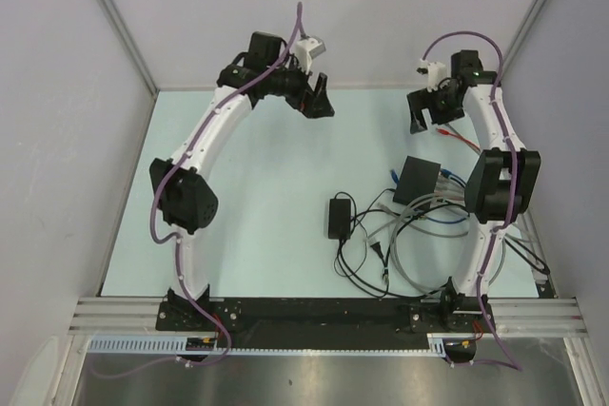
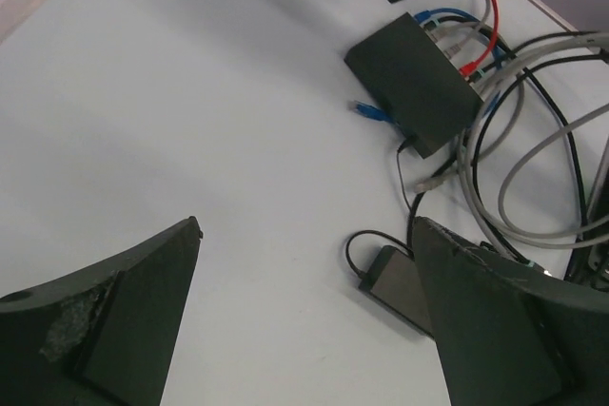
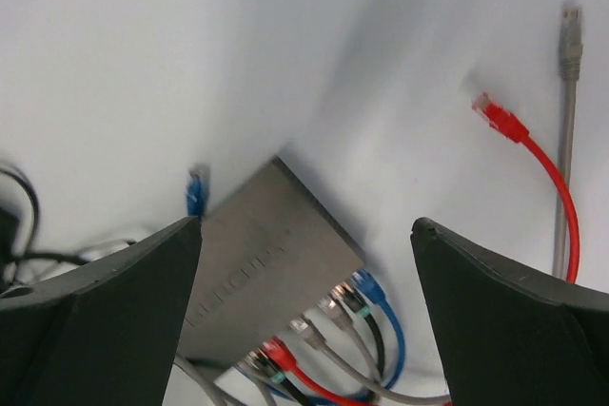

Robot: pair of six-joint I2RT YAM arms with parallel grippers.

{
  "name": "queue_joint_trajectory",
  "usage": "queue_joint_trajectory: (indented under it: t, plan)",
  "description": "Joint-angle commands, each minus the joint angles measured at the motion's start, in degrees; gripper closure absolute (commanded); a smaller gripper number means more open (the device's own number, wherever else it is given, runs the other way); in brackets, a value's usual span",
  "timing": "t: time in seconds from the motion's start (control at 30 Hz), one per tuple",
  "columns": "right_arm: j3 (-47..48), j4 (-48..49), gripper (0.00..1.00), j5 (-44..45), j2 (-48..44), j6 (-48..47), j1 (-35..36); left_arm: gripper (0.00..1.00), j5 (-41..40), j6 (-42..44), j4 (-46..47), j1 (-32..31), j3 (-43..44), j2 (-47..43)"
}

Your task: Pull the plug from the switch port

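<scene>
The flat black switch [image 1: 417, 179] is lying on the pale desk [image 1: 257, 206], at about 3 o'clock from the desk's middle in the top view. In the right wrist view, a row of plugs [image 3: 333, 309] is sitting in the ports along its 5 o'clock edge: blue, grey and red, with their cables running off the frame's bottom.

A loose blue plug [image 3: 197, 192] is resting just beside the switch's opposite corner. A loose red cable [image 3: 495, 116] and a loose grey cable [image 3: 569, 30] are lying apart from the switch, toward 2 o'clock in that view.

In the top view, a tangle of cords [image 1: 419, 235] is spreading from the switch's 6 o'clock toward the desk's near edge. A small black power brick [image 1: 340, 217] is lying at the switch's 8 o'clock, apart from it.

The right claw [image 1: 425, 113] is hanging above the desk at the switch's 12 o'clock, jaws spread wide and gripping nothing. The right arm's elbow is crowding the switch's 3 o'clock side, near the desk's right edge.

The left claw [image 1: 317, 100] is hanging near the far edge, at the switch's 10 o'clock and well apart from it, also spread wide and gripping nothing. Bare desk surface is stretching from the switch toward 9 o'clock. Grey walls [image 1: 333, 7] are closing in the far, left and right edges.
</scene>
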Motion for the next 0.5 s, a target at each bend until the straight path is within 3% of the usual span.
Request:
queue_joint_trajectory:
  t: [0.0,0.1,0.13,0.17,0.27,0.4,0.47]
  plan:
    - [3.20,-8.17,0.05,-10.00,1.95,-11.16,-6.83,0.02,2.95,-0.74,-3.20,-4.80,1.56,4.86]
    - [4.60,-13.88,0.09,-13.17,4.23,-15.72,-11.15,0.05,6.12,-0.56,-2.24,-6.74,3.75,7.15]
    - [4.87,-15.29,0.10,-13.52,4.67,-17.82,-12.02,0.13,7.17,-0.39,-2.24,-7.10,4.90,9.16]
    - [4.96,-16.61,0.11,-13.35,5.28,-19.06,-13.16,0.15,8.05,-0.30,-2.24,-7.36,6.04,10.05]
    - [4.96,-18.98,0.14,-13.88,6.17,-24.86,-15.28,0.16,9.89,0.22,-1.27,-8.24,6.93,11.90]
    - [3.73,-21.98,0.22,-9.06,6.87,-36.80,-15.46,0.23,12.89,1.28,-2.85,-8.24,6.67,15.33]
    - [2.06,-21.46,0.22,-7.73,6.87,-38.32,-15.46,0.25,13.06,1.02,-2.94,-8.33,6.05,16.82]
